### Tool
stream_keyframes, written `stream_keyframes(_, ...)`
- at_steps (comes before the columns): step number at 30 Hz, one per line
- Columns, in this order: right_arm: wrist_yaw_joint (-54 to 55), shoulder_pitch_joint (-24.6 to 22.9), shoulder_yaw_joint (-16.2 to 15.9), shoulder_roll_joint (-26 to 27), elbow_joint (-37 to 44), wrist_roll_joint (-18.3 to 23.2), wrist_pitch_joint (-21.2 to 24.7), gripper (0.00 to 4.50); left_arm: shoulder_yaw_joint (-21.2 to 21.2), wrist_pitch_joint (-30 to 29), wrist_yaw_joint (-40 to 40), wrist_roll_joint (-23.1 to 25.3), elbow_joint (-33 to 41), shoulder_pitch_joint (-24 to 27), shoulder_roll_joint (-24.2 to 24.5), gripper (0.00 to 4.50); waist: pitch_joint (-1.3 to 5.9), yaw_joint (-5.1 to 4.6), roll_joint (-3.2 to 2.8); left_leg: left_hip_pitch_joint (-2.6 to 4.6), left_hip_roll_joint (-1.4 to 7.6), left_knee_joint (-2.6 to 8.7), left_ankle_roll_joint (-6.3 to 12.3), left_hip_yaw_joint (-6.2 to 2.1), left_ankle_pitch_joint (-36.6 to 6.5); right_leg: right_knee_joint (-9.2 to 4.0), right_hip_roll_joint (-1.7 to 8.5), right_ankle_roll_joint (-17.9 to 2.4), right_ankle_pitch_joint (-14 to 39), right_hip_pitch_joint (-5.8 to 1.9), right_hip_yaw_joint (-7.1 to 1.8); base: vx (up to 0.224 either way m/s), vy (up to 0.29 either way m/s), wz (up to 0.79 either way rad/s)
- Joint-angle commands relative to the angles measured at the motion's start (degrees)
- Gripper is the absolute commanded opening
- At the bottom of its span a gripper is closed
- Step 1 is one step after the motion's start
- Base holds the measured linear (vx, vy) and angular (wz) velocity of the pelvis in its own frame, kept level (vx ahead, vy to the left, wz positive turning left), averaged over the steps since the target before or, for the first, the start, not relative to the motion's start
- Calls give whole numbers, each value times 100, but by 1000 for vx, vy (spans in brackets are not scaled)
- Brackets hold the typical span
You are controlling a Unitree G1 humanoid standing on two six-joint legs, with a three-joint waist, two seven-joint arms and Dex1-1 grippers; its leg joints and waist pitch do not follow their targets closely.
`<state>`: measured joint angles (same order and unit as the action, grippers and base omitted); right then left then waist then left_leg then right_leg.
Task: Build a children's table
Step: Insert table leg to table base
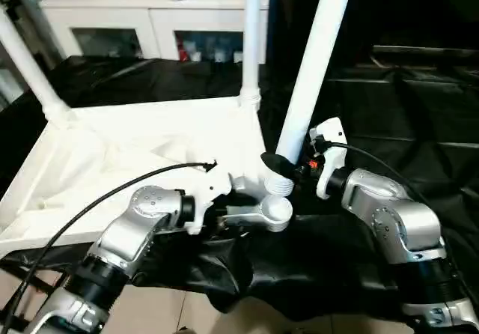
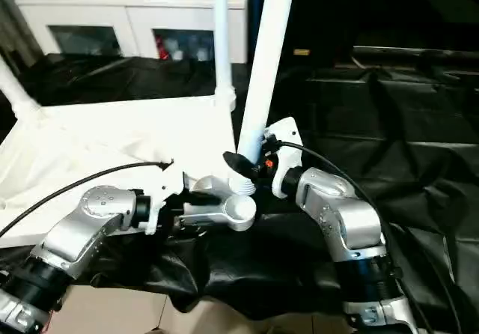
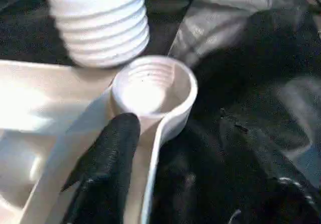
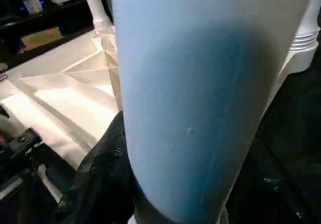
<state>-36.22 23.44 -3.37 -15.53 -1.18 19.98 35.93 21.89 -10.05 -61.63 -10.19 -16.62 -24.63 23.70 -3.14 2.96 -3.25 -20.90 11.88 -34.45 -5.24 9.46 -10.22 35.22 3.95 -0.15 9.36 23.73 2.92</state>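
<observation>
The white tabletop (image 1: 127, 154) lies ribbed side up on black cloth. One leg (image 1: 252, 34) stands in its far right corner socket, and another leg (image 1: 30, 68) rises from the far left corner. My right gripper (image 1: 288, 165) is shut on a third leg (image 1: 318, 64), which tilts. Its threaded end (image 3: 100, 23) hangs just above the near right socket (image 3: 153, 91), slightly off to one side. My left gripper (image 1: 224, 199) is shut on the tabletop's rim beside that socket, one black finger (image 3: 105, 158) lying inside the rim.
A white cabinet (image 1: 150, 19) with glass doors stands behind the table. Black cloth (image 1: 389, 109) covers the surface to the right and hangs over the front edge, with pale floor (image 1: 150, 311) below. A black cable (image 1: 97, 199) arcs over my left forearm.
</observation>
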Motion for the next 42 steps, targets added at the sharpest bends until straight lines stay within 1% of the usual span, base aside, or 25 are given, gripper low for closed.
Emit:
stream_keyframes(1, -17, 60, -25, -57, 212, 7, 120, 189, 59, 263, 25, 233, -372, -152, 61, 246, 409, -10, 17, 32, -3, 389, -67, 10, -1379, -514, 239, -705, 2133, -303, -182, 0, 0, 0)
stream_keyframes(2, -40, 69, -17, -84, 220, 28, 145, 189, 39, 310, 79, 269, -483, -187, 38, 232, 407, -20, 70, 28, -5, 393, -51, 18, -1370, -515, 224, -718, 2045, -308, -183, 0, 0, 0)
stream_keyframes(3, -40, 69, -17, -84, 220, 28, 145, 189, 39, 310, 79, 269, -483, -187, 38, 214, 418, -8, 36, 31, 1, 387, -61, 15, -1315, -480, 243, -778, 1918, -313, -194, 0, 0, 0)
stream_keyframes(5, -154, 115, -103, -171, 206, 7, 145, 189, -93, 351, 78, 271, -710, -278, 30, 202, 427, -9, 104, 8, 5, 382, -27, 25, -1198, -464, 247, -849, 1751, -332, -201, 0, 0, 0)
stream_keyframes(6, -164, 125, -123, -176, 203, -1, 146, 189, -121, 340, 63, 277, -752, -293, 38, 202, 430, 5, 73, 22, 0, 370, -12, 34, -1165, -455, 247, -888, 1705, -319, -205, 0, 0, 0)
stream_keyframes(7, -181, 139, -147, -177, 198, -2, 152, 189, -132, 303, 63, 297, -787, -307, 62, 193, 436, 4, 90, 16, -2, 365, 2, 39, -1126, -451, 251, -909, 1644, -325, -210, 0, 0, 0)
stream_keyframes(8, -209, 152, -187, -179, 200, 2, 161, 189, -133, 284, -2, 297, -825, -315, 96, 182, 436, 5, 84, 0, 2, 370, 8, 31, -1058, -428, 255, -944, 1534, -337, -207, 0, 0, 0)
stream_keyframes(10, -269, 163, -266, -190, 203, -3, 178, 189, -137, 212, -136, 247, -864, -317, 149, 174, 430, 1, 80, 4, 2, 366, 27, 40, -1066, -430, 259, -967, 1536, -327, -212, 0, 0, 0)
stream_keyframes(11, -346, 157, -362, -215, 230, -19, 198, 189, -133, 203, -205, 248, -912, -321, 203, 156, 428, 1, 85, 13, 4, 367, 30, 43, -1092, -438, 260, -972, 1588, -322, -212, 0, 0, 0)
stream_keyframes(13, -379, 154, -415, -221, 245, -30, 208, 189, -127, 207, -250, 255, -933, -320, 242, 143, 421, 1, 85, 10, 4, 370, 29, 41, -1130, -443, 259, -963, 1655, -324, -211, 0, 0, 0)
stream_keyframes(17, -424, 173, -517, -209, 258, -28, 245, 189, -71, 303, -449, 328, -1020, -308, 367, 113, 399, -6, 83, 25, 7, 390, -21, 34, -1305, -483, 268, -836, 2067, -305, -212, 0, 0, 0)
stream_keyframes(18, -437, 186, -537, -212, 240, -29, 239, 189, -65, 296, -523, 352, -1006, -292, 414, 106, 401, -4, 98, 21, 11, 393, -30, 33, -1294, -484, 272, -820, 2083, -306, -214, 0, 0, 0)
stream_keyframes(22, -461, 217, -580, -221, 191, -36, 233, 189, -49, 223, -636, 400, -910, -266, 538, 78, 400, -3, 71, 24, 19, 402, -51, 26, -1298, -467, 271, -825, 2052, -295, -218, 0, 0, 0)
stream_keyframes(23, -463, 221, -585, -222, 184, -39, 230, 189, -62, 227, -633, 398, -913, -266, 538, 62, 403, -4, 79, 26, 13, 396, -51, 32, -1293, -472, 268, -833, 2016, -294, -220, 0, 0, 0)
stream_keyframes(25, -500, 212, -623, -255, 183, -49, 248, 189, -72, 242, -618, 402, -939, -273, 520, 55, 402, 4, 76, 33, 18, 395, -53, 34, -1291, -469, 272, -859, 2001, -291, -223, 0, 0, 0)
stream_keyframes(28, -553, 177, -704, -343, 216, -87, 306, 189, -69, 253, -620, 419, -984, -276, 485, 26, 399, 5, 97, 26, 15, 396, -46, 36, -1303, -472, 267, -847, 2030, -301, -219, 0, 0, 0)
stream_keyframes(29, -564, 172, -715, -359, 225, -90, 319, 189, -72, 260, -620, 419, -992, -277, 480, 20, 395, 11, 93, 30, 15, 395, -42, 38, -1300, -479, 270, -837, 2060, -295, -223, 0, 0, 0)
stream_keyframes(30, -604, 148, -725, -423, 283, -65, 404, 189, -103, 273, -605, 400, -1012, -273, 437, 17, 396, 9, 104, 22, 11, 394, -36, 40, -1290, -482, 270, -822, 2079, -301, -223, 0, 0, 0)
stream_keyframes(31, -630, 134, -717, -464, 327, -30, 474, 189, -135, 276, -593, 381, -1020, -270, 401, 17, 397, 13, 98, 24, 12, 395, -34, 38, -1281, -478, 270, -817, 2084, -300, -222, 0, 0, 0)
stream_keyframes(32, -676, 120, -724, -525, 368, -16, 514, 189, -155, 277, -609, 351, -1019, -268, 371, 6, 405, 16, 101, 18, 14, 392, -29, 37, -1217, -469, 270, -826, 2002, -312, -224, 0, 0, 0)
stream_keyframes(34, -730, 98, -724, -599, 396, -7, 538, 189, -155, 290, -608, 357, -1031, -271, 347, 6, 404, 13, 108, 15, 9, 387, -13, 43, -1195, -469, 262, -824, 1955, -312, -223, 0, 0, 0)
stream_keyframes(36, -757, 85, -712, -639, 396, 7, 559, 189, -143, 315, -581, 397, -1063, -280, 337, 0, 401, 17, 111, 10, 4, 383, 2, 48, -1210, -480, 272, -808, 2062, -304, -219, 0, 0, 0)
stream_keyframes(37, -765, 76, -703, -673, 375, 0, 568, 189, -162, 327, -526, 405, -1092, -286, 300, 0, 401, 20, 98, 15, 5, 383, 0, 45, -1225, -483, 274, -803, 2103, -300, -220, 0, 0, 0)
stream_keyframes(39, -768, 72, -706, -686, 360, -7, 561, 189, -179, 310, -535, 369, -1072, -281, 270, 0, 396, 22, 108, 17, 6, 385, 1, 45, -1277, -501, 271, -757, 2237, -296, -215, 0, 0, 0)
stream_keyframes(42, -730, 79, -761, -669, 212, -123, 420, 189, -242, 239, -593, 246, -972, -275, 187, 0, 398, 18, 101, 19, 9, 390, -10, 39, -1307, -506, 273, -746, 2276, -288, -210, 0, 0, 0)
